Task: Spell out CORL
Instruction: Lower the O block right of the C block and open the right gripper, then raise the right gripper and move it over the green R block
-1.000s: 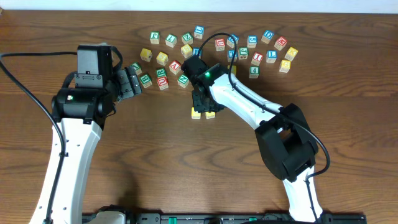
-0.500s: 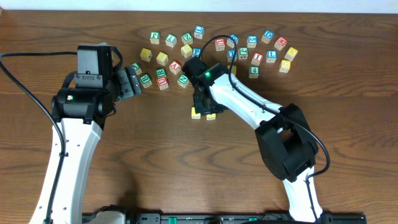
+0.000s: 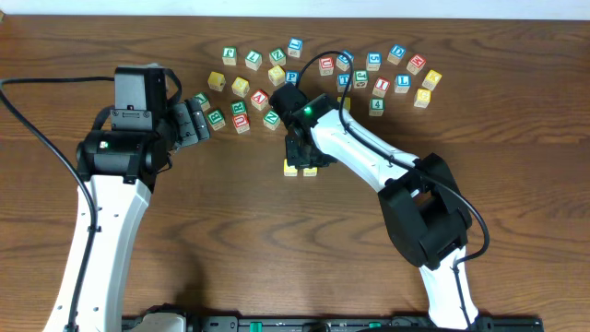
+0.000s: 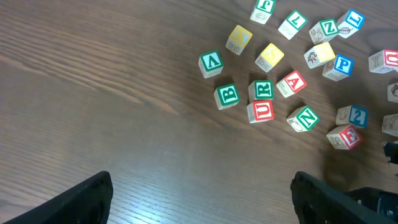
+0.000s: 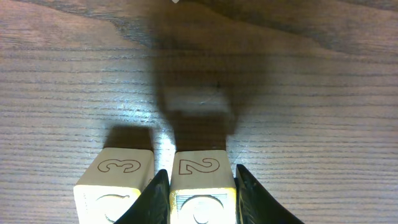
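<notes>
Two pale wooden blocks stand side by side on the table in front of the block pile. The left one (image 3: 291, 169) shows a side "3" in the right wrist view (image 5: 115, 180). The right one (image 3: 312, 170) shows a side "2" and a round letter on top (image 5: 200, 180). My right gripper (image 3: 303, 159) has its fingers (image 5: 202, 199) pressed on both sides of the "2" block, which rests on the table. My left gripper (image 4: 202, 202) is open and empty over bare wood, near the pile's left edge (image 3: 191, 120). A green R block (image 4: 262, 89) and a blue L block (image 4: 354, 18) lie in the pile.
Several loose letter blocks are scattered along the back of the table (image 3: 373, 74), among them B (image 4: 227, 95), U (image 4: 262, 111), A (image 4: 291, 83) and N (image 4: 304, 117). The right arm (image 3: 369, 161) stretches across the middle. Brown wood (image 3: 230, 240) lies in front.
The "2" block and my right gripper have shifted slightly left, closer to the "3" block. The left arm has not moved.
</notes>
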{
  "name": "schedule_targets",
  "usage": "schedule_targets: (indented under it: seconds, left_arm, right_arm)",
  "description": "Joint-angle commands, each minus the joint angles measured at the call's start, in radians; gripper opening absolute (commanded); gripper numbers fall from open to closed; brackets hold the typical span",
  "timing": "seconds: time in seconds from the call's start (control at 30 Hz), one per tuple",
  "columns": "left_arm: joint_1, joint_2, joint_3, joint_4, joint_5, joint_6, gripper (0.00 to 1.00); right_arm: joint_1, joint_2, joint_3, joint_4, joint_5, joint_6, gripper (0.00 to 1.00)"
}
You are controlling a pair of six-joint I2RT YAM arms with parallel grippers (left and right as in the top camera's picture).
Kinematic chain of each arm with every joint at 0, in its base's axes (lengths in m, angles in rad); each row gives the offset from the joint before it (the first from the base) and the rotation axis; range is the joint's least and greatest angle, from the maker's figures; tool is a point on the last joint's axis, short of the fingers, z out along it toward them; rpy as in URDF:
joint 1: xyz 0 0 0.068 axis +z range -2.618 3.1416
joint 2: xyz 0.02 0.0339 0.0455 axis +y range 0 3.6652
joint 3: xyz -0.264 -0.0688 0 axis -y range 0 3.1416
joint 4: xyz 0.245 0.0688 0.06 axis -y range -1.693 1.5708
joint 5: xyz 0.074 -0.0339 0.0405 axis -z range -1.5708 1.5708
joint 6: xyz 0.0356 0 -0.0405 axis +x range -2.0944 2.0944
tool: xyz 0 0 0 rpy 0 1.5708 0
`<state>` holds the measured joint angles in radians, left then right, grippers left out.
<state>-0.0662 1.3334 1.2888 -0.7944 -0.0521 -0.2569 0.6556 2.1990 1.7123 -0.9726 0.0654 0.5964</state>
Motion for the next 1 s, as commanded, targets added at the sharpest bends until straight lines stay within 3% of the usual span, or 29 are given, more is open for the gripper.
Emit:
schedule_targets:
  seconds: [0.0,0.3,0.53,0.97]
  left_arm:
    - [0.005,0.008,0.005,0.004,-0.012,0.016,0.90]
    - [0.005,0.008,0.005,0.004,-0.012,0.016,0.90]
    - [0.005,0.008,0.005,0.004,-0.013,0.017,0.90]
    - [0.005,0.008,0.005,0.004,-0.013,0.017,0.90]
  right_arm:
    - [0.002,0.000,-0.005,0.004,-0.004,0.019,0.27]
    - [-0.010,0.000,0.005,-0.012,-0.005,-0.008,0.33]
    - [-0.042,-0.017,0.148,-0.093,-0.005,-0.069,0.35]
    - [-0.230,-0.082,0.457,-0.184,-0.081,-0.229,0.49]
